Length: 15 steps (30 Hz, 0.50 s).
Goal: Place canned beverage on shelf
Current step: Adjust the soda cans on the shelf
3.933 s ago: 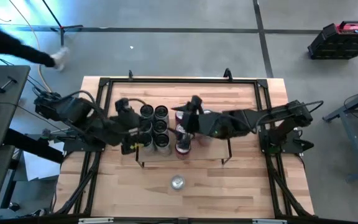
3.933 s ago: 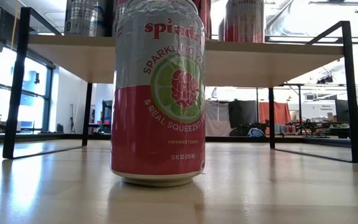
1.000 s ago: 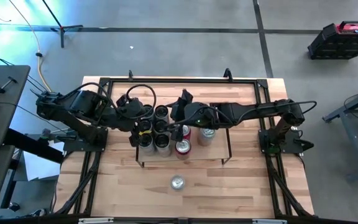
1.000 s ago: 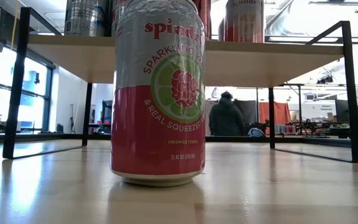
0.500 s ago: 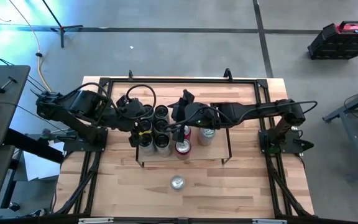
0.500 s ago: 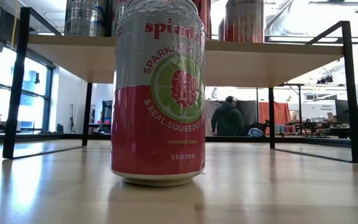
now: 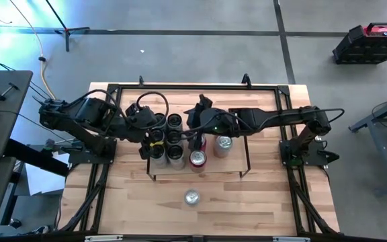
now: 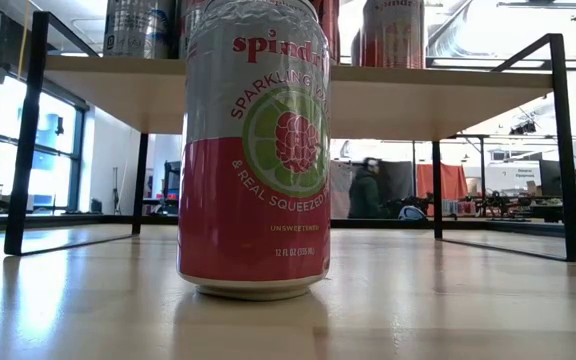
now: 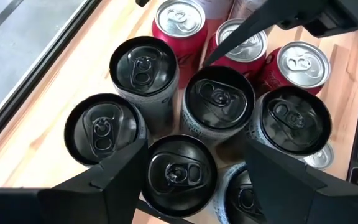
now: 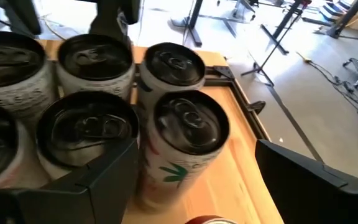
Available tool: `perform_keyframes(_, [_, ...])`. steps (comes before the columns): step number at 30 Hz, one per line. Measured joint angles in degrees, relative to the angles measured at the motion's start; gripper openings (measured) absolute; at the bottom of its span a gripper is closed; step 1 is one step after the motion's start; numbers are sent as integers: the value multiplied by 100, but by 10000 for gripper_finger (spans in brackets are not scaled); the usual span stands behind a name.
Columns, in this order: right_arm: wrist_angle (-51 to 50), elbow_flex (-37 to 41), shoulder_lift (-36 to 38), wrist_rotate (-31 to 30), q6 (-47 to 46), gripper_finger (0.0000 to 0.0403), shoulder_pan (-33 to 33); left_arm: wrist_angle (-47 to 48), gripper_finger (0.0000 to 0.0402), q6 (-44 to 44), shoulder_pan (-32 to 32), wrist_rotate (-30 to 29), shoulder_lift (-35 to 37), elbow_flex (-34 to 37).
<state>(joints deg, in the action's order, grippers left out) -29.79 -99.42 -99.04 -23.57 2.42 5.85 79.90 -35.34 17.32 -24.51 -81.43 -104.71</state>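
Both hands hang over the shelf (image 7: 230, 168), where cans are packed tight so more will fit. The left hand (image 9: 194, 180) is wide, straddling a black-topped can (image 9: 176, 175). The right hand (image 10: 194, 180) is wide around a white can (image 10: 188, 140), probably seating it. One pink can (image 8: 254, 150) waits on the near counter (image 7: 261, 208).

Two dark jointed arms, looped black cables; tool (image 9: 191, 177) fingers wedge-shaped, apparently matte.
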Motion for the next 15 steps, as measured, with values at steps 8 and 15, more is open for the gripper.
perform_keyframes(8, [4, 0, 8, 24, 11, 311, 68, -2, 257, -1, 9, 0, 0, 0])
perform_keyframes(15, [685, 2, 97, 98, 209, 311, 67, -10, 257, -5, 9, -2, 0, 0])
